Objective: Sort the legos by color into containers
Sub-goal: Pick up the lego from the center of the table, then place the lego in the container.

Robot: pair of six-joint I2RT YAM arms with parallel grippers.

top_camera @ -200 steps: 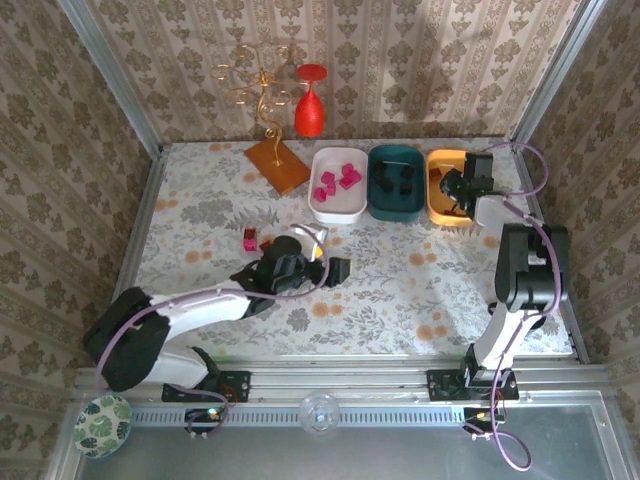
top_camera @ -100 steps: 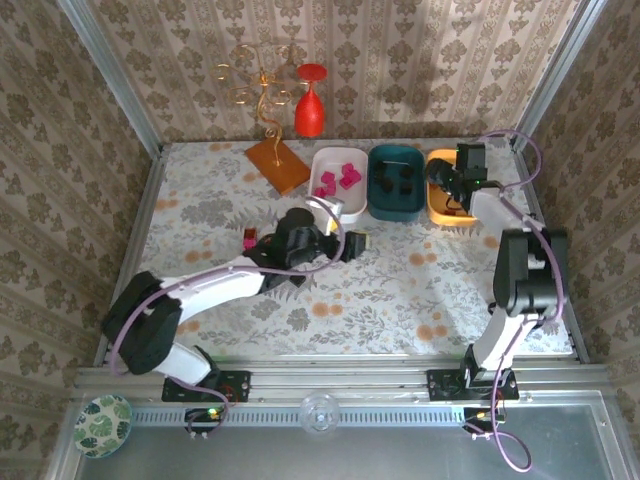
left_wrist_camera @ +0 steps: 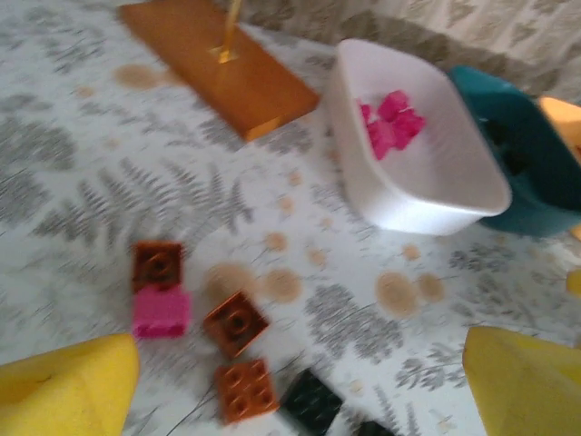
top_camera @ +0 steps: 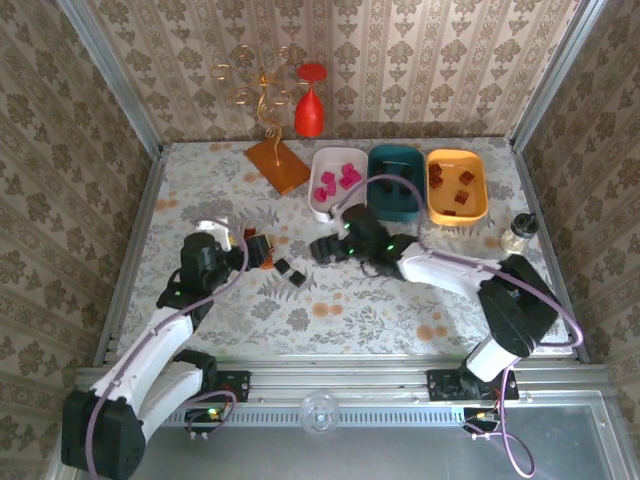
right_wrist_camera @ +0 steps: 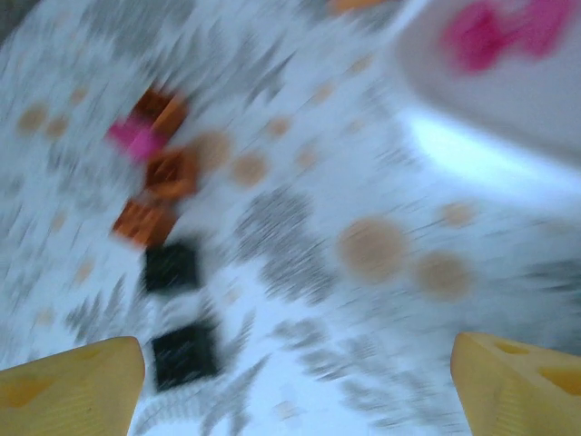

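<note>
Loose legos lie left of centre: brown (left_wrist_camera: 156,264), pink (left_wrist_camera: 161,312), orange-brown ones (left_wrist_camera: 235,322) and two black ones (top_camera: 283,266) (top_camera: 297,279). My left gripper (top_camera: 258,250) hovers open over them, its yellow fingertips (left_wrist_camera: 64,391) wide apart and nothing between them (left_wrist_camera: 300,363). My right gripper (top_camera: 325,248) is open just right of the pile, with the black legos (right_wrist_camera: 184,354) by its left finger (right_wrist_camera: 68,391). At the back stand the white tray (top_camera: 338,207) with pink legos (top_camera: 340,178), the teal tray (top_camera: 397,210) and the orange tray (top_camera: 478,186) with brown legos (top_camera: 466,177).
A flat orange tile (top_camera: 278,163) with a gold candle stand and a red wine glass (top_camera: 310,100) sit at the back left. A small glass jar (top_camera: 517,232) stands at the right. Patterned walls close in the table on three sides.
The right arm left the orange tray, swung to the table's middle and opened its jaws. The left arm pulled back leftward from the centre to the loose pile.
</note>
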